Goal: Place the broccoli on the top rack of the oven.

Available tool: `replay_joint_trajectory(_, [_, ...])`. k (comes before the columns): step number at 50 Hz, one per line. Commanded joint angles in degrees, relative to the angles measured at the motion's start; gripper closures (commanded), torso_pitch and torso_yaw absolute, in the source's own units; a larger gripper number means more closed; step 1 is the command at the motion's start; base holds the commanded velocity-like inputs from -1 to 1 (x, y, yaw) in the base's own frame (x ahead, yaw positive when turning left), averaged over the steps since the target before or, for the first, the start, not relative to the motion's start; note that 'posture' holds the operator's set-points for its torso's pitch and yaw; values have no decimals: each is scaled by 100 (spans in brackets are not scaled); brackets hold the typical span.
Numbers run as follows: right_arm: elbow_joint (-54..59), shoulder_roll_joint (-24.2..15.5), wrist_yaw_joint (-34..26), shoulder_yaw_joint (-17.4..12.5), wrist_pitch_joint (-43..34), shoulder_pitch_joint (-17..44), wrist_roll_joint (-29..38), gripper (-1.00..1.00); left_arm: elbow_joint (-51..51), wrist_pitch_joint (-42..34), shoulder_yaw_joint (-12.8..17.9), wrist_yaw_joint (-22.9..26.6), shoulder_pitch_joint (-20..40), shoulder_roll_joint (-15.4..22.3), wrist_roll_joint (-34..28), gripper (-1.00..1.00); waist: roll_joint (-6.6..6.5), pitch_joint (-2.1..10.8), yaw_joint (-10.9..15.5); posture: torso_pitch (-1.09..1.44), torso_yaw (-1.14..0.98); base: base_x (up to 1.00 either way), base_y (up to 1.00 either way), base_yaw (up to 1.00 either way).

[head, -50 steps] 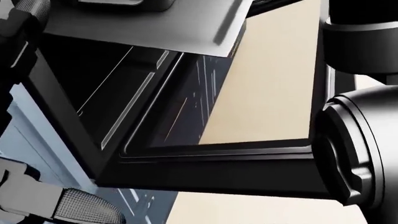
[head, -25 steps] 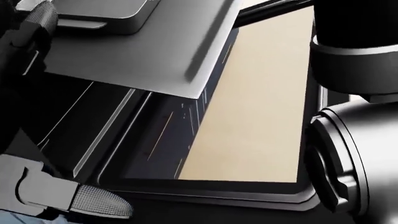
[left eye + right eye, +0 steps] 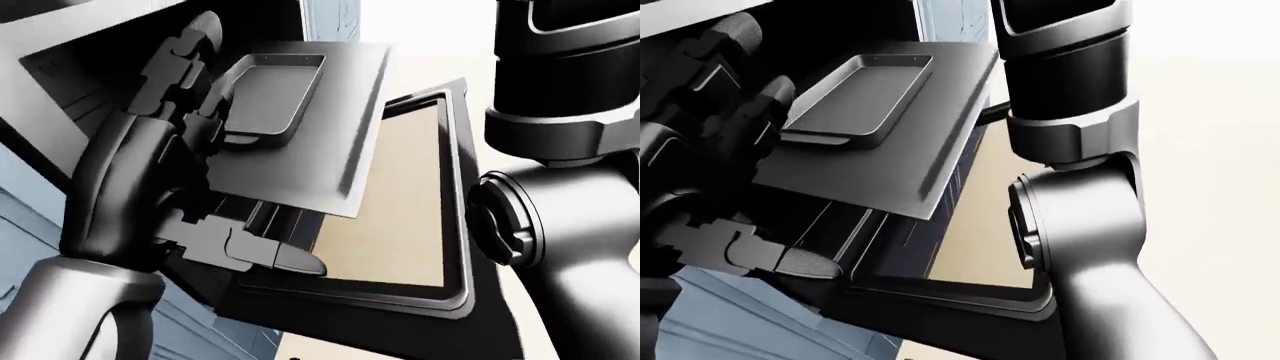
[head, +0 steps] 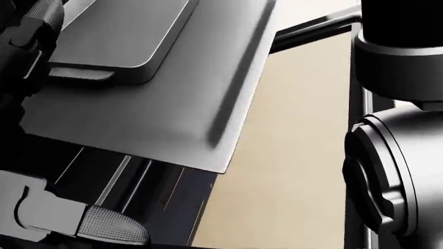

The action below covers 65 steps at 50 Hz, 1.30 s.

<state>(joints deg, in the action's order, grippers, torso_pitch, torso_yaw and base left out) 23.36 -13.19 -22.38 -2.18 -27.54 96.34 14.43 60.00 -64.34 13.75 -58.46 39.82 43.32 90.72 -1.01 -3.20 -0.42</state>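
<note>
Broccoli: not visible in any of the three views; its place cannot be told.
Rack: a flat grey metal oven rack (image 3: pixel 300 161) slides out of the dark oven cavity (image 3: pixel 90 67), tilted across the left-eye view from 10 o'clock toward 5 o'clock, with a raised lip along its right edge.
Tray: a shallow grey rectangular metal tray (image 3: pixel 270 97) with rounded corners lies on the rack, toward the rack's 11 o'clock corner; nothing shows inside it.
Door: the black-framed oven door with a beige glass panel (image 3: pixel 400 217) hangs open below the rack, at 5 o'clock of it in the left-eye view.
Left hand: the dark three-finger left hand (image 3: pixel 185 150) stands against the rack's left edge, at 9 o'clock of the tray; one textured grey fingertip (image 4: pixel 110 228) shows under the rack at 7 o'clock in the head view. Whether the fingers clench the rack edge or merely stand about it, I cannot tell.
Right arm: the dark rounded right arm (image 3: pixel 1080 217) fills the 3 o'clock side of each view; its hand is out of sight.
Cabinet: a pale blue cabinet front (image 3: pixel 730 322) shows at 7 o'clock in the right-eye view.
</note>
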Motion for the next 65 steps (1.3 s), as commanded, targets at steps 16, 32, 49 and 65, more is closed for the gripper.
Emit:
replay_joint_trajectory(16, [-216,-18,0,-17,90,19,-32,100,0,146,275,93,-52,220,-14,-100,-290,-114,-162,0,0,0,2,0])
replay_joint_trajectory(32, [-269,-11,57,-46,59,3,-132,100,0,133,41,-7,154,34,-72,-100,-333,-110,-173,0,0,0,0,0])
replay_joint_trajectory(49, [-233,17,37,-33,67,34,-142,100,0,378,-104,-1657,1656,308,2228,-100,-121,-228,-77,0,4,0,0,0])
replay_joint_trajectory(65, [-446,9,-36,-25,-36,-106,-82,100,0,-112,148,-1683,1418,-15,2135,-100,-320,-170,99,0,9,0,0,0])
